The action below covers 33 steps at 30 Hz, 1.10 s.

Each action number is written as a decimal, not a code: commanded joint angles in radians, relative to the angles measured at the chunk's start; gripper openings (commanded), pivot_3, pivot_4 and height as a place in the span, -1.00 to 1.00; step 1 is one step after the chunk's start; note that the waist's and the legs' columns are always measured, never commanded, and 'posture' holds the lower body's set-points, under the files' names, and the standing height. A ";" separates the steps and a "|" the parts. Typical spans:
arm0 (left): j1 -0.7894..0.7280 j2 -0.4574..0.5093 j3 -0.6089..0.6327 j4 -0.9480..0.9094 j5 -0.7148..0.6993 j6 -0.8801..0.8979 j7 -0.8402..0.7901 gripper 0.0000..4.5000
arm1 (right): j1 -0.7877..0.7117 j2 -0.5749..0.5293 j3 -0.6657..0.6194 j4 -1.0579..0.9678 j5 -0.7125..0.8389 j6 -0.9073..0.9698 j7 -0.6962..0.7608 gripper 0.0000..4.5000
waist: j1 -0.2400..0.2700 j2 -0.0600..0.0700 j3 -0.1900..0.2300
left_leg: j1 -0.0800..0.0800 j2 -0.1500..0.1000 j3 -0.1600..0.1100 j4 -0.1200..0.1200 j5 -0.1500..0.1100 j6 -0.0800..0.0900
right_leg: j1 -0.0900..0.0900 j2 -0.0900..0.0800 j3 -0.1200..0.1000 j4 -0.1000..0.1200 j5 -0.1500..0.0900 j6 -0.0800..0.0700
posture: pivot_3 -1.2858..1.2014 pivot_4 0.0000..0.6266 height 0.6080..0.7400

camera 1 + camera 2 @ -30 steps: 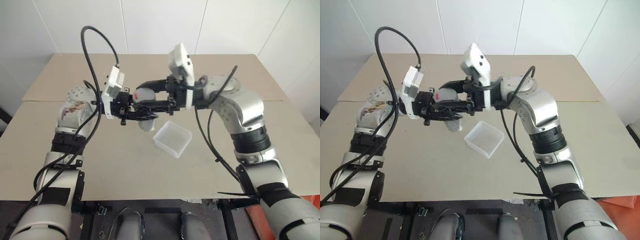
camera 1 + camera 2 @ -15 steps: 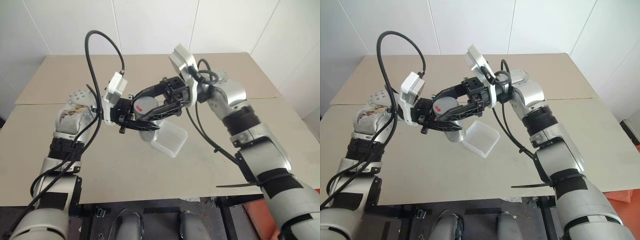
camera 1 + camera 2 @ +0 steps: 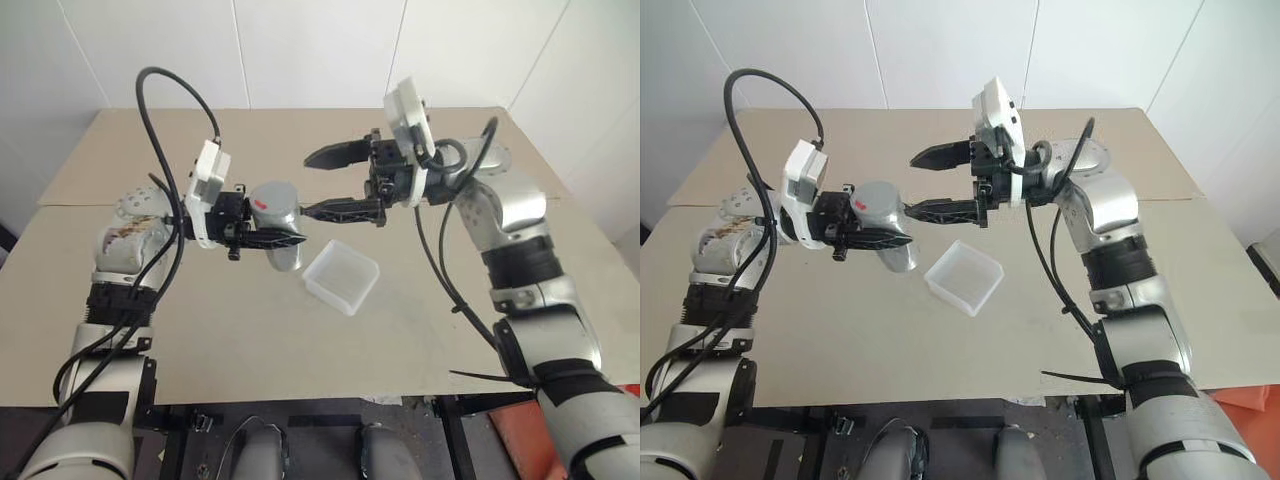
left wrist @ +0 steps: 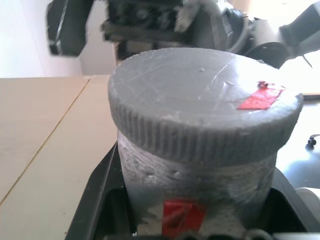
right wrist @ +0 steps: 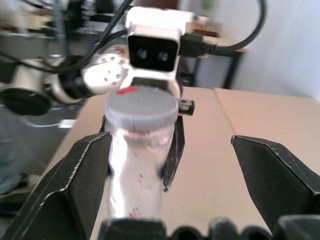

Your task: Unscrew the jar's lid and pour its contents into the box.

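Observation:
My left gripper [image 3: 262, 228] is shut on the jar [image 3: 286, 252], a small clear cylinder held above the table just below its lid. The grey ribbed lid [image 3: 272, 198] sits on the jar and carries a strip of red tape; it looms close in the left wrist view [image 4: 200, 107]. A red patch [image 4: 182, 216] shows through the jar's wall, and I cannot make out its contents beyond that. My right gripper [image 3: 335, 182] stands open to the right of the lid, apart from it, fingers pointing at it. The box [image 3: 342, 277], a shallow translucent tray, lies on the table below and to the right of the jar.
The tan table [image 3: 220, 330] has a seam across its back part [image 3: 90, 195]. White walls rise behind it. Black cables loop above both wrists [image 3: 160, 85].
My right gripper was shut on the lid; it has opened and drawn back to the right, off the lid. The jar stays in my left gripper with the lid on.

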 commanded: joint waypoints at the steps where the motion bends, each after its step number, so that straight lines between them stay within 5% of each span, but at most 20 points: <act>1: -0.003 -0.004 0.007 0.004 0.021 -0.045 0.027 -0.13 | 0.032 0.018 -0.026 -0.186 0.005 0.114 -0.148 0.98 | -0.002 0.000 0.000 | 0.000 0.000 0.000 0.000 0.000 0.000 | 0.000 0.000 0.000 0.000 0.000 0.000 | 0.03 -0.52 1.00; 12: -0.024 -0.033 -0.022 0.036 0.050 -0.082 0.032 -0.13 | 0.063 0.121 0.028 -0.295 -0.077 0.216 -0.370 0.98 | -0.001 0.000 0.000 | 0.000 0.000 0.000 0.000 0.000 0.000 | 0.001 0.000 0.000 0.000 0.000 0.000 | 0.03 -0.52 1.00; 24: -0.018 -0.026 -0.016 0.023 0.047 -0.076 0.031 -0.13 | 0.039 0.160 0.049 -0.192 -0.134 0.171 -0.357 0.98 | -0.004 0.000 0.000 | 0.000 0.000 0.000 0.000 0.000 0.000 | 0.001 0.000 0.000 0.000 0.000 0.000 | 0.03 -0.52 1.00; 33: -0.003 -0.012 -0.004 0.005 0.036 -0.076 0.026 -0.13 | 0.041 0.101 -0.051 -0.083 -0.060 0.143 -0.248 0.98 | -0.004 0.000 0.000 | 0.000 -0.001 0.000 0.000 0.000 0.000 | 0.001 0.000 0.000 0.000 0.000 0.000 | 0.03 -0.52 1.00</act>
